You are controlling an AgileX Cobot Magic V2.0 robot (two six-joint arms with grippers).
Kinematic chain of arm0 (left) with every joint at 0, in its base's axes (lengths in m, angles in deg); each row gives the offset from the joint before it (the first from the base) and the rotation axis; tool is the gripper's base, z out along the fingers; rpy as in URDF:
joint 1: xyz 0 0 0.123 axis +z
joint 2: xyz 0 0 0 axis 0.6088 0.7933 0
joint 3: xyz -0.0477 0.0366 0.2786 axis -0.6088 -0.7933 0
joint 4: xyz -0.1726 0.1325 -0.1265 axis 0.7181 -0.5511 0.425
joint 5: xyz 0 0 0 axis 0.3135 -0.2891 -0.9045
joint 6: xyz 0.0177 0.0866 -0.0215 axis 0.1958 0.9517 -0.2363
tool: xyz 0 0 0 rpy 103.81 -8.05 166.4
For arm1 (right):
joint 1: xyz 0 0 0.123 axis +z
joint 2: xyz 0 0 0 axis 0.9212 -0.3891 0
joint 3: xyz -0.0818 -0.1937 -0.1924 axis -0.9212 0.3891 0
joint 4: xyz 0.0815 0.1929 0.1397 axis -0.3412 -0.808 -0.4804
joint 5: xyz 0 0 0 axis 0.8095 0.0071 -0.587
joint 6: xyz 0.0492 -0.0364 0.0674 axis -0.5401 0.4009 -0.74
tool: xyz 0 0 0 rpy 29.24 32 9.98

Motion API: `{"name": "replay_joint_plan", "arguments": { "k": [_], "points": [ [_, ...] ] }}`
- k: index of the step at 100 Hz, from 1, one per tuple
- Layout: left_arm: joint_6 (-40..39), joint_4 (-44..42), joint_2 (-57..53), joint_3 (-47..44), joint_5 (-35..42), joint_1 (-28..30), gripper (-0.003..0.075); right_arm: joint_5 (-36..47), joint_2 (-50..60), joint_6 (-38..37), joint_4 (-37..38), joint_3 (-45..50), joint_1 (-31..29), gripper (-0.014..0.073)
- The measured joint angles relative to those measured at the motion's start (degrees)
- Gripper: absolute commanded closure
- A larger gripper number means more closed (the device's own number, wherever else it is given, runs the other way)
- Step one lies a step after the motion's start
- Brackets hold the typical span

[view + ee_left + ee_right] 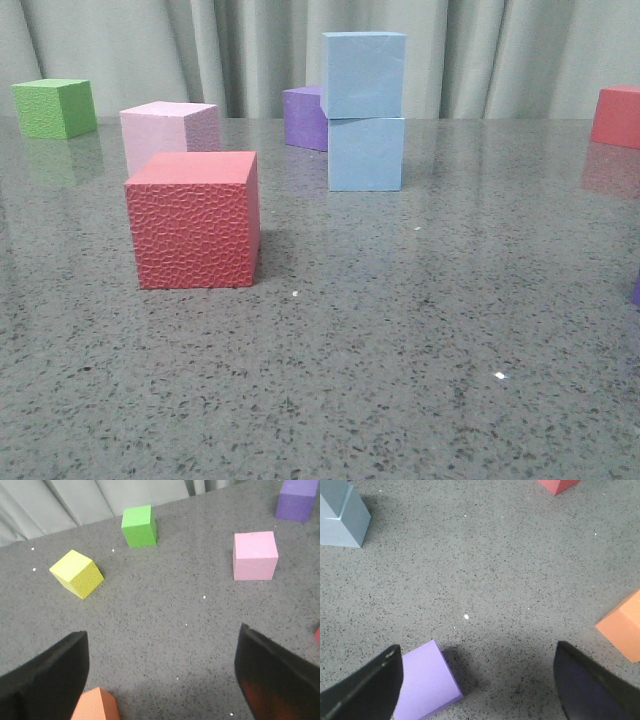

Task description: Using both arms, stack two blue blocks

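**Front view: two blue blocks stand stacked, both grippers empty**

Front view shows a speckled grey table (pixel 420 330) with a curtain behind it. The landmark is the blue stack near the middle of the far half: the upper blue block (pixel 363 74) sits on the lower blue block (pixel 366 153), turned slightly and shifted a little to the left, so the edges do not line up exactly. It rests level and nothing touches it, so the stacking looks finished.

Just behind the stack, on its left, a purple cube (pixel 304 117) peeks out. Further left of the stack is a pale pink cube (pixel 167 132), and in front of that, nearer the camera, a large-looking red cube (pixel 193 219) with a pebbled face. A green cube (pixel 55 107) sits far to the left of the stack, and another red cube (pixel 617 115) far to its right.

Neither arm appears in this view. In the left wrist view, the left gripper (pixel 162 672) hangs spread wide over bare table, holding nothing (an orange cube (pixel 96 706) lies near one finger). In the right wrist view, the right gripper (pixel 477 680) is likewise spread and empty, with a lilac cube (pixel 426 680) beside one finger; the blue stack (pixel 342 515) is well apart from it, probably so it cannot be knocked.
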Motion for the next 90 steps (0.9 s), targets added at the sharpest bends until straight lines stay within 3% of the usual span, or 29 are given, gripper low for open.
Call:
{"name": "replay_joint_plan", "arguments": {
  "k": [29, 90],
  "points": [
    [-2.96, 0.0, -6.93, -8.34, 1.72, 0.22, 0.0154, 0.0, 0.0, 0.0, 0.0, 0.0, 0.0, -0.0016],
    [-4.62, -0.31, -9.89, -11.19, 3.2, 0.22, 0.0154, -1.36, 0.0, 0.0, 0.0, 0.0, 0.0, -0.0016]
  ]
}}
